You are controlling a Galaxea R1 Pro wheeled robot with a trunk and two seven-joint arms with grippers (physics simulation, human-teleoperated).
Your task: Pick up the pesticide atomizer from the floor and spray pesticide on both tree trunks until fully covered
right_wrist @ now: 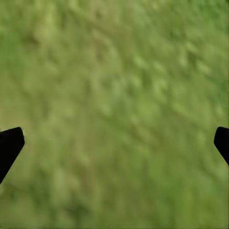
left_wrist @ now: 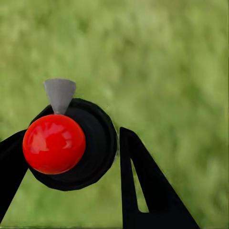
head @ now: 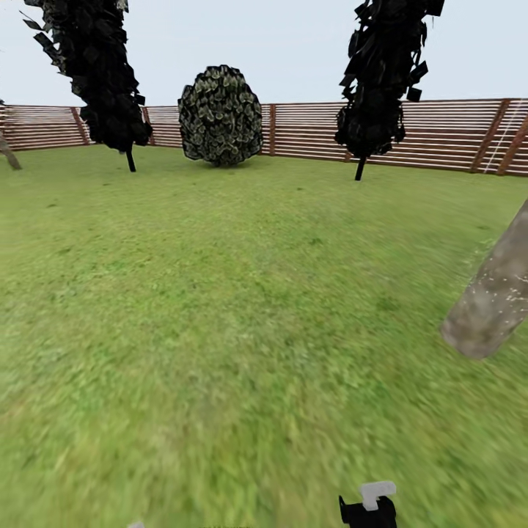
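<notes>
Left gripper: your left gripper [left_wrist: 71, 157] is closed on the pesticide atomizer [left_wrist: 71, 143], one black finger [left_wrist: 12, 167] at each side of its round black body.
Atomizer: in the left wrist view you see a glossy red ball on the black body and a grey cone nozzle [left_wrist: 60, 94] sticking out past it, with blurred lawn [left_wrist: 167, 71] behind.
Right gripper: your right gripper [right_wrist: 114, 143] is spread wide with nothing between its tips (only two black fingertips [right_wrist: 9, 145] at the frame's edges, grass between them).
Head view: at the bottom edge you get a black part with a small white piece [head: 376, 494] on top; too cut off to say what it belongs to.
Tree trunk: a thick, mottled grey-brown tree trunk [head: 491, 293] stands at your right, leaning in the picture, its upper part cut by the frame edge, so you cannot see its crown.
Far side: two near-black narrow trees, one at left [head: 95, 73] and one at right [head: 381, 73], with a round bush [head: 220, 115] between them, all before the brown slatted fence [head: 440, 132].
Hard to make out: a slanted grey-brown stub [head: 9, 152] at the far left edge, mostly cut off.
</notes>
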